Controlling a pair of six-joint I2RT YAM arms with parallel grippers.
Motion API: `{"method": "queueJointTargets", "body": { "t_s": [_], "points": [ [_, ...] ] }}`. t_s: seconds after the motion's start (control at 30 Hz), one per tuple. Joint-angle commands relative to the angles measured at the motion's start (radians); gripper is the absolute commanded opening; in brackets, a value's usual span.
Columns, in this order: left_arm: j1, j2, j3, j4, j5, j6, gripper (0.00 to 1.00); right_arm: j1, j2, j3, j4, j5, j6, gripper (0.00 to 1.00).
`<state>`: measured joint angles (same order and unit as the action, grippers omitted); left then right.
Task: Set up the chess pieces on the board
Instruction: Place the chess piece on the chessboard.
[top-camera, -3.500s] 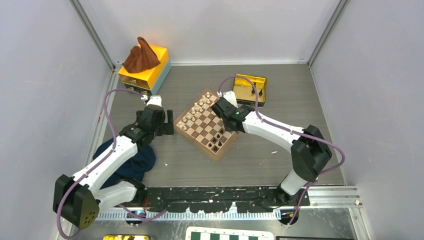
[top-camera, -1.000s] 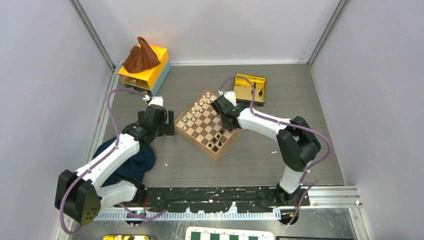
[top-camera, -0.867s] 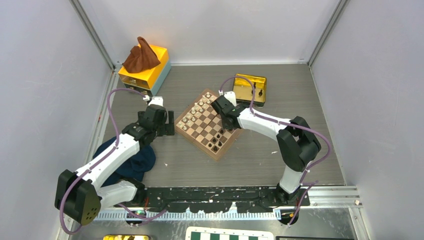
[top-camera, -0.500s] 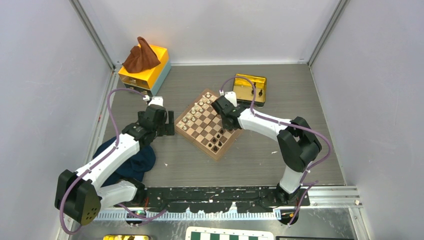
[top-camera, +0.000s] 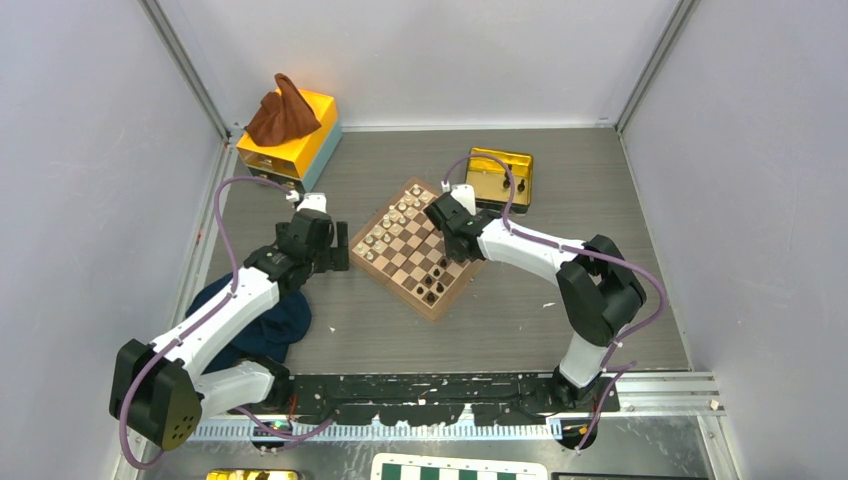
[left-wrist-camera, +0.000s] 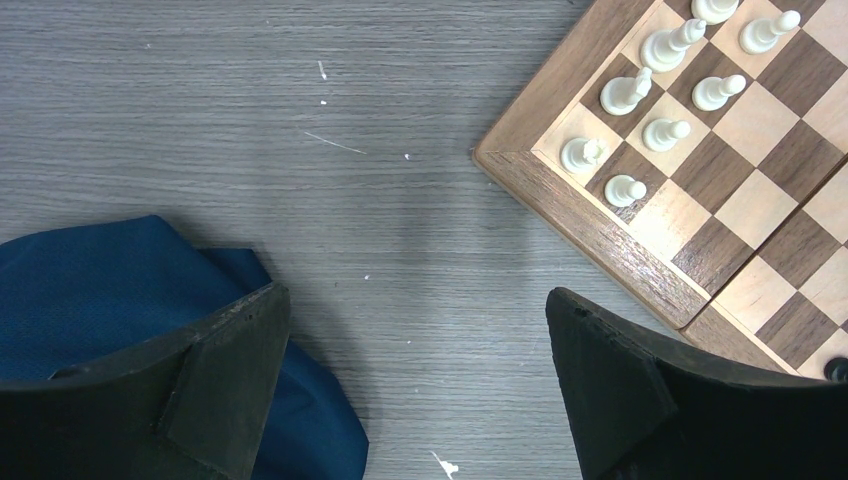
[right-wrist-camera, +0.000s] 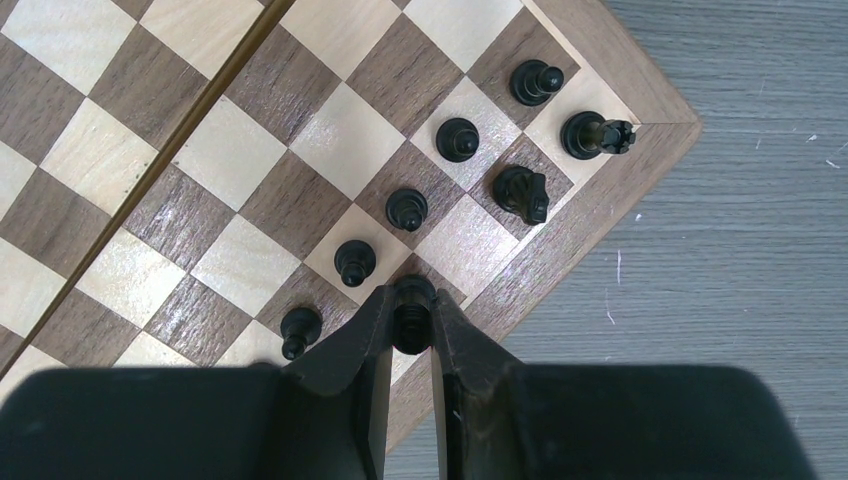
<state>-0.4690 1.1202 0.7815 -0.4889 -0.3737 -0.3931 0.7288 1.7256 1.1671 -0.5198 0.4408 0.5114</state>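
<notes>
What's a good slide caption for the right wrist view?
Right end effector shut on a black chess piece at the edge of the wooden board, other black pieces standing.

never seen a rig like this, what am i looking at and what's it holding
Two robot arms are bolted at a table's near edge. The wide picture looks down from above and behind them; the other two come from a camera on each wrist, with that arm's own black fingers at the bottom. On the table: a wooden chessboard with cream pieces and black pieces, a blue cloth, a gold tin, and an orange box under a brown cloth. The right gripper pinches one black piece over the board's edge row; the left gripper is open and empty.
</notes>
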Motion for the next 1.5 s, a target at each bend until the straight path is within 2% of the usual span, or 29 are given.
{"method": "queueJointTargets", "body": {
  "t_s": [0.0, 0.63, 1.1, 1.47],
  "points": [
    [0.004, -0.008, 0.038, 0.016, -0.004, -0.012, 1.00, -0.001, -0.022, -0.026, -0.028, -0.037, 0.029, 0.01],
    [0.004, -0.008, 0.038, 0.017, 0.001, -0.013, 1.00, 0.000, -0.038, -0.047, -0.037, -0.030, 0.038, 0.01],
    [0.004, -0.007, 0.036, 0.021, 0.002, -0.013, 1.00, 0.001, -0.040, -0.043, -0.043, -0.027, 0.041, 0.21],
    [0.004, -0.005, 0.036, 0.022, 0.002, -0.013, 1.00, 0.000, -0.041, -0.040, -0.049, -0.024, 0.039, 0.26]
  ]
}}
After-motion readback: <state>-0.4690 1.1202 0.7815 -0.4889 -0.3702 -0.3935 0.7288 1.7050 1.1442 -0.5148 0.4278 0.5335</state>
